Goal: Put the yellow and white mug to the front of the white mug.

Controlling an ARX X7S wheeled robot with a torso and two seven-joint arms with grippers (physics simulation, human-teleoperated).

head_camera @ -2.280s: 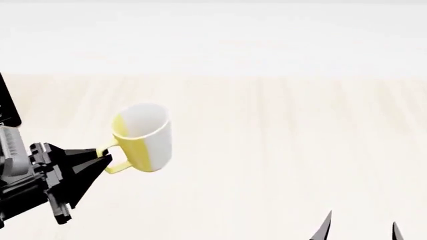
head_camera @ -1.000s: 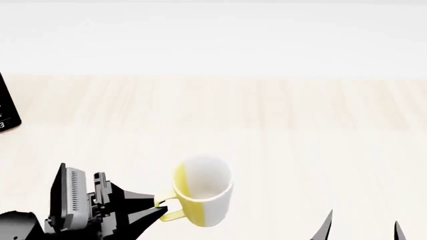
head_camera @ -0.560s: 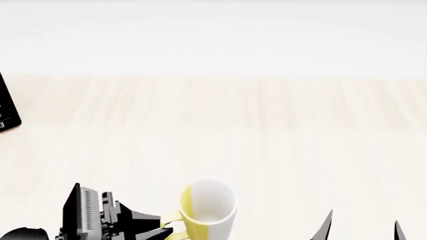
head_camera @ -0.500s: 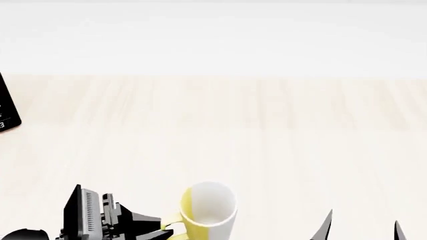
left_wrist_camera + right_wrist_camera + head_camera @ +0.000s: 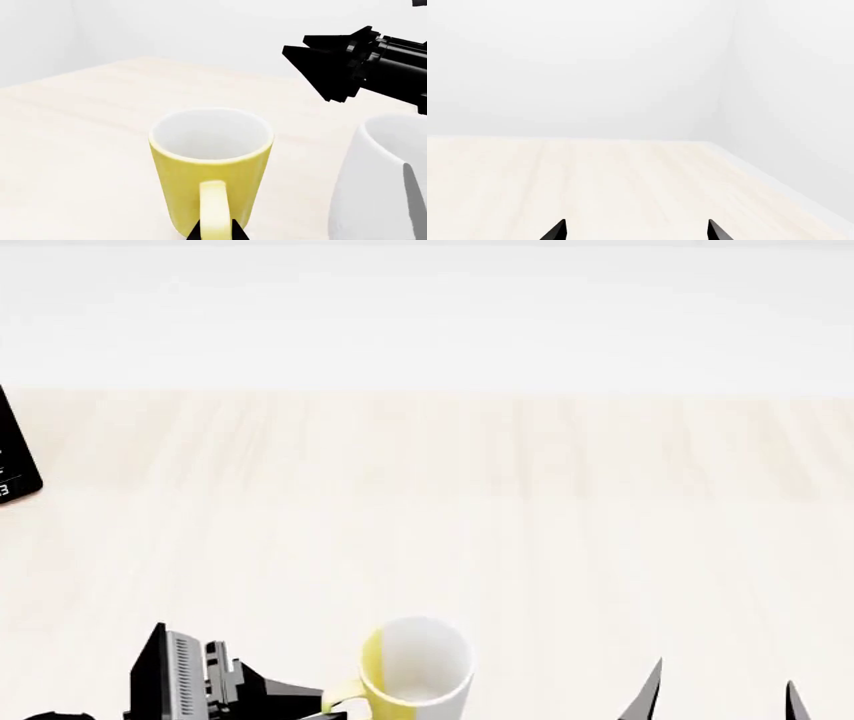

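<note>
**Mug held by its handle at the near bench edge, white mug alongside**

The small yellow and white mug (image 5: pixel 416 672) stood upright, mouth up, at the near edge of the pale wooden bench (image 5: pixel 534 500); the head view cut off its base, so contact with the bench could not be confirmed. Its yellow loop handle (image 5: pixel 215 210) pointed back toward the left hand (image 5: pixel 216 231), whose black fingertips were closed on the handle. The mug therefore lay directly ahead of that hand, with its long axis vertical.

In the left wrist view, the larger plain white mug (image 5: pixel 383 180) stood just beside the yellow and white mug, apart from it. The head view did not show the white mug.

The right hand (image 5: pixel 636 231) was off to the right of both mugs, its fingertips apart and holding nothing. The left hand was the nearer one and was judged the one to set the mug down and release it.

A black flat object (image 5: pixel 16 450) lay at the far left of the bench.
</note>
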